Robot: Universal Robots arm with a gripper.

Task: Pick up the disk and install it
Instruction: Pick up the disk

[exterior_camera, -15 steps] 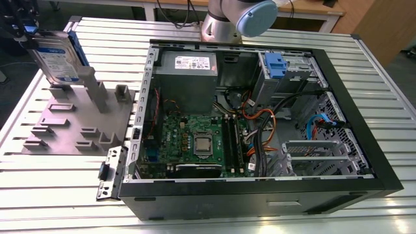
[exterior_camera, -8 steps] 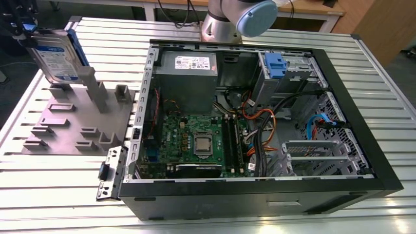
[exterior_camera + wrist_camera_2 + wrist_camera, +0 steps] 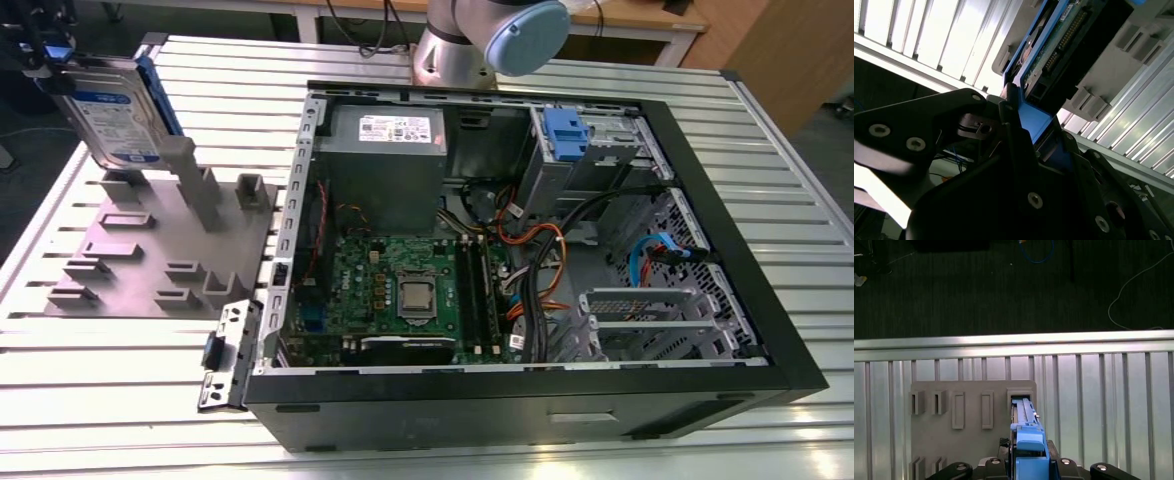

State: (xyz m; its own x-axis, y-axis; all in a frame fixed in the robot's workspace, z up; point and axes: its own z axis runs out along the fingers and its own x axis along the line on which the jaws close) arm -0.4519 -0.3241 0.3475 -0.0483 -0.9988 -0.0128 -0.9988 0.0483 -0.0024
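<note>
The disk (image 3: 118, 108) stands upright at the exterior view's far left, a silver drive with a white-and-blue label in a blue carrier. My gripper (image 3: 48, 58) grips its upper end. In both wrist views the dark fingers (image 3: 1009, 115) are shut on the blue carrier (image 3: 1029, 440). The disk's connector edge (image 3: 1064, 35) points up, the opposite edge down at a slot (image 3: 1021, 392) of the grey fixture plate (image 3: 134, 255). Whether the disk still sits in that slot or hangs just above it, I cannot tell.
An open computer case (image 3: 747, 300) lies on the slatted metal table (image 3: 80, 400), toward the exterior view's right of the fixture. Inside are a grey power supply (image 3: 387, 135), the motherboard (image 3: 400, 290), cables, and a drive bay with a blue latch (image 3: 566, 132). The arm's base (image 3: 467, 40) stands behind the case.
</note>
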